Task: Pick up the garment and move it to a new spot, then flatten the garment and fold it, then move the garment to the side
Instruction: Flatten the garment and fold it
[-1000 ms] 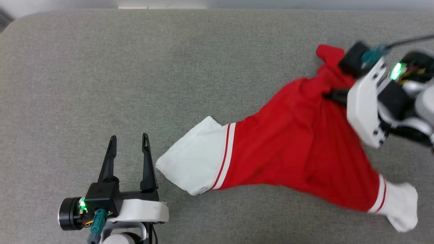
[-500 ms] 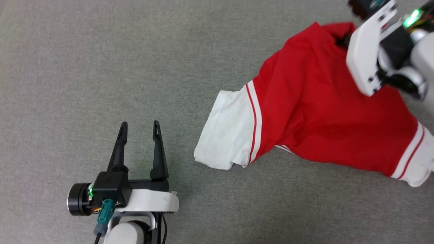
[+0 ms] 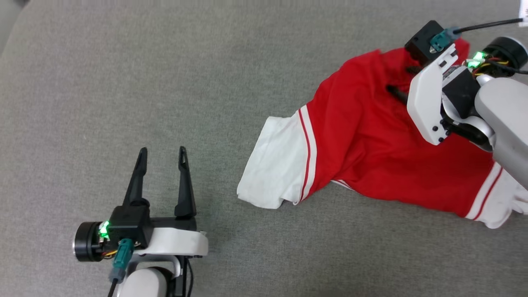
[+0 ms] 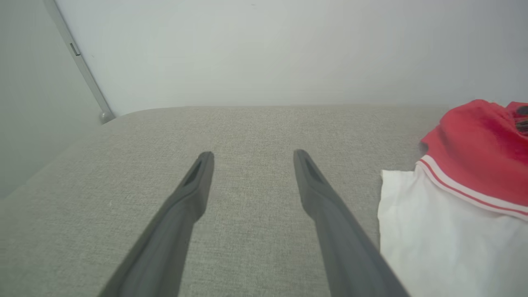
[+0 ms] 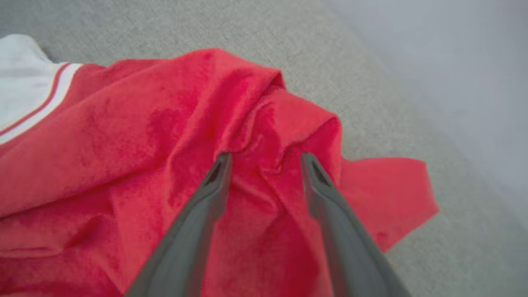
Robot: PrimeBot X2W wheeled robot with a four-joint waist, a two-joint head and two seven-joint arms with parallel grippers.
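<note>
Between the right gripper's (image 5: 266, 159) parted jaws lies a bunched red fold of the jersey (image 3: 371, 144), apparently unpinched. Its white sleeve (image 3: 276, 165) rests near the left gripper's (image 3: 161, 149) wide-open jaws, to their right. Relocation looks finished; flattening next calls for both grippers to take opposite edges.

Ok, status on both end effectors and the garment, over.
Left end effector open, beside white sleeve. Right end effector open, straddling a red fold. Garment crumpled on grey surface, unflattened. No obstacles seen.
</note>
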